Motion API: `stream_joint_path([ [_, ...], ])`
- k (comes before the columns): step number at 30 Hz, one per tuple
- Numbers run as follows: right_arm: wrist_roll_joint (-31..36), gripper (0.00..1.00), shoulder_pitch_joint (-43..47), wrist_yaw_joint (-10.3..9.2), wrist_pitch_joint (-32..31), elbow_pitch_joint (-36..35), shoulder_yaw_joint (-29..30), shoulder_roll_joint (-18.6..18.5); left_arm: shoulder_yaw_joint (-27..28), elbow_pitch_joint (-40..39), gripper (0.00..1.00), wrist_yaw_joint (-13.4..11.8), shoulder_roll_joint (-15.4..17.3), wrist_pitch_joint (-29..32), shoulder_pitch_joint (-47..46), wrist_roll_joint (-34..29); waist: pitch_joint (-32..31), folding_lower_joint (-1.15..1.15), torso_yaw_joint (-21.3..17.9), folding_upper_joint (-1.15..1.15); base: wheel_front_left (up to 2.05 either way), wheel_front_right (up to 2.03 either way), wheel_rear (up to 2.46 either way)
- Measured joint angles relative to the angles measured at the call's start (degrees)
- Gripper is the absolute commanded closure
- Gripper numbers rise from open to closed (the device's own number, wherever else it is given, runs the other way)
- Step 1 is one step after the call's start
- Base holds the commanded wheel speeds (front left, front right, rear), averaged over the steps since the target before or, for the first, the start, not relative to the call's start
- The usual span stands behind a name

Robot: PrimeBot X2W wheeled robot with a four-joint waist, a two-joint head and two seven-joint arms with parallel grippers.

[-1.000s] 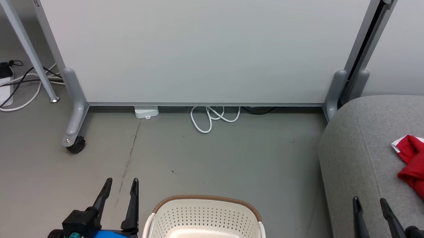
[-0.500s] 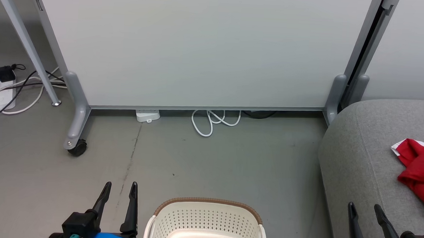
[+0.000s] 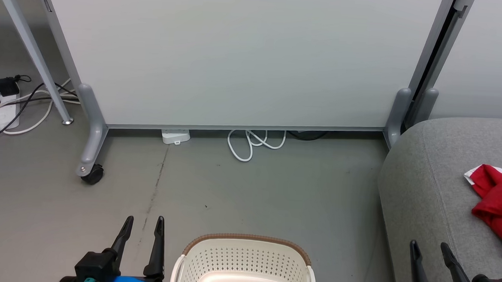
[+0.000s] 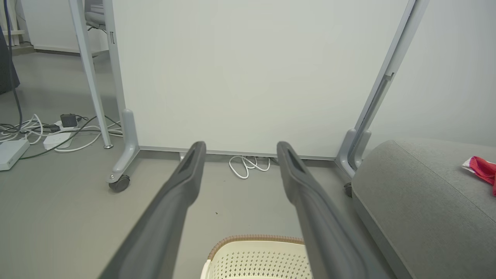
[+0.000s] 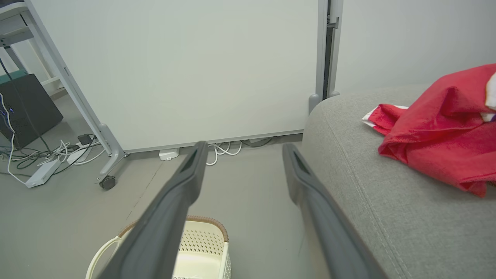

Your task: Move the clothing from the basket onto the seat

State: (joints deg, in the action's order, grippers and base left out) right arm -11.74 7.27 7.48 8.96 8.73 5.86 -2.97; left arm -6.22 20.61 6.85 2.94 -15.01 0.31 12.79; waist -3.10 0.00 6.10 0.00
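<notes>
From the head: left gripper (image 3: pixel 144 219) just left of the basket (image 3: pixel 246 237), right gripper (image 3: pixel 428 245) over the left edge of the seat (image 3: pixel 420 188), both spread wide and empty. Clothing (image 3: pixel 499 197) crumpled on the seat, well apart from both, cut by the picture's right edge. From the right wrist: far more of that red heap, with a white patch, plus the basket's looped handle (image 5: pixel 99 252). From the left wrist: a red corner, and a caster (image 4: pixel 347 189) by the seat's corner. Against a second ago: whole head picture slid slightly down, so camera drift; right gripper a touch lower and further left; both as wide as then; clothing and basket unmoved.
</notes>
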Motion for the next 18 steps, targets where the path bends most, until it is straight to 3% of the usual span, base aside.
stream_joint_path([
  [7, 0.0, 0.00, 0.0, 0.00, 0.0, 0.0, -0.1, 0.0, -0.1, 0.0, 0.00, -0.1, 0.0, 0.0, 0.1, 0.4, -0.2, 0.00, 0.0, 0.00, 0.00, 0.00, 0.00],
  [8, 0.0, 1.00, 0.0, 0.00, 0.0, 0.5, -0.1, 0.0, -0.1, 0.3, 1.00, -0.1, 0.0, 0.1, 0.2, 0.3, -0.2, 0.00, 0.0, 0.00, 0.00, 0.00, 0.00],
  [18, -0.1, 1.00, 0.2, 0.00, -0.4, 6.0, -0.2, 0.7, -0.1, 5.3, 1.00, -0.1, 0.0, 0.4, 3.9, 0.4, -0.2, 0.00, 0.0, 0.00, 0.00, 0.00, 0.00],
])
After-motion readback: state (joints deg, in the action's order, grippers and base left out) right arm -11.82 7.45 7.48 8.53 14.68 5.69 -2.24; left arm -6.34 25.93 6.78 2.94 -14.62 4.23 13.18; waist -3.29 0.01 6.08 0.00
